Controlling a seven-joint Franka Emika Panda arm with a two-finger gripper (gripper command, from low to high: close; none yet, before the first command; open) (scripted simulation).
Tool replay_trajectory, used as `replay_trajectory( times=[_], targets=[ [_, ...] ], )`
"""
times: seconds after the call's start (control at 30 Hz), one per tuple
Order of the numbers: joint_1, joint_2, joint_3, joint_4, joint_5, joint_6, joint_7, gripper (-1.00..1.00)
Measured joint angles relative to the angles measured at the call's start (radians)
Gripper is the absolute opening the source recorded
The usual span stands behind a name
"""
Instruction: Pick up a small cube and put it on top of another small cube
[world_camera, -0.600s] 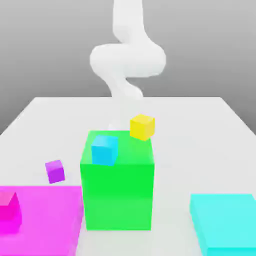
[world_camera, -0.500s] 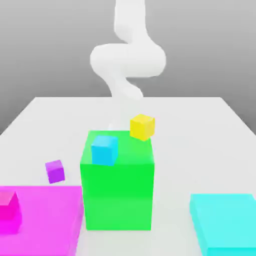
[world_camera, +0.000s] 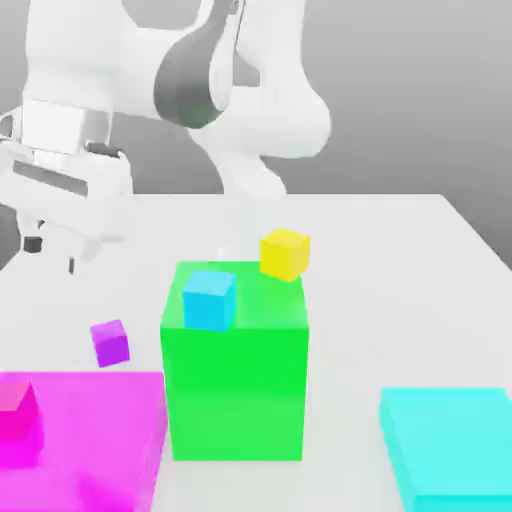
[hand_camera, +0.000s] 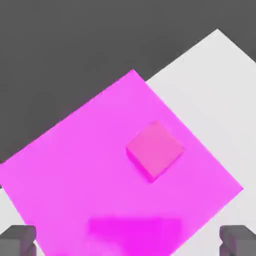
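The white Panda arm (world_camera: 200, 90) fills the exterior view's upper left, its gripper (world_camera: 50, 245) hanging with jaws spread wide and empty, probably still well above the small purple cube (world_camera: 110, 342), which sits at left centre on the white tabletop (world_camera: 400, 270). Its target, the small hot-pink cube (hand_camera: 155, 150), rests on the flat magenta slab (hand_camera: 75, 170) at lower left, leaving its top free; grey, featureless backdrop beyond.

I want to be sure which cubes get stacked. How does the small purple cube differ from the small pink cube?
Colour: the purple cube is violet, the pink cube hot pink. Support: the purple cube sits on the white table, while the pink cube rests on the flat magenta slab. Place: the purple cube lies farther back in the exterior view, the pink cube nearer the front edge. Both are small, alike in size, and untouched.
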Motion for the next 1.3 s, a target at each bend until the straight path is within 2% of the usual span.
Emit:
replay_trajectory(
  times=[0.2, 0.27, 0.37, 0.43, 0.5, 0.6, 0.63, 0.87, 1.0, 1.13, 1.2, 1.3],
  targets=[
    [-0.105, 0.144, -0.089, -0.141, 0.01, 0.124, 0.041, 0.0],
    [-0.125, 0.193, -0.12, -0.183, 0.035, 0.167, 0.038, 0.0],
    [-0.119, 0.286, -0.12, -0.186, 0.116, 0.242, -0.007, 0.0],
    [-0.142, 0.352, -0.069, -0.175, 0.208, 0.294, -0.068, 0.0],
    [-0.221, 0.417, 0.026, -0.164, 0.28, 0.347, -0.118, 0.0],
    [-0.346, 0.512, 0.153, -0.149, 0.302, 0.428, -0.14, 0.0],
    [-0.368, 0.531, 0.173, -0.147, 0.302, 0.444, -0.142, -1.0],
    [-0.37, 0.529, 0.174, -0.147, 0.297, 0.443, -0.138, -1.0],
    [-0.288, 0.421, 0.076, -0.164, 0.221, 0.352, -0.076, -1.0],
    [-0.292, 0.292, 0.045, -0.188, 0.128, 0.247, -0.014, -1.0],
    [-0.29, 0.236, 0.048, -0.193, 0.122, 0.195, -0.009, -1.0],
    [-0.254, 0.235, 0.064, -0.111, 0.166, 0.113, 0.009, -1.0]
  ],
)
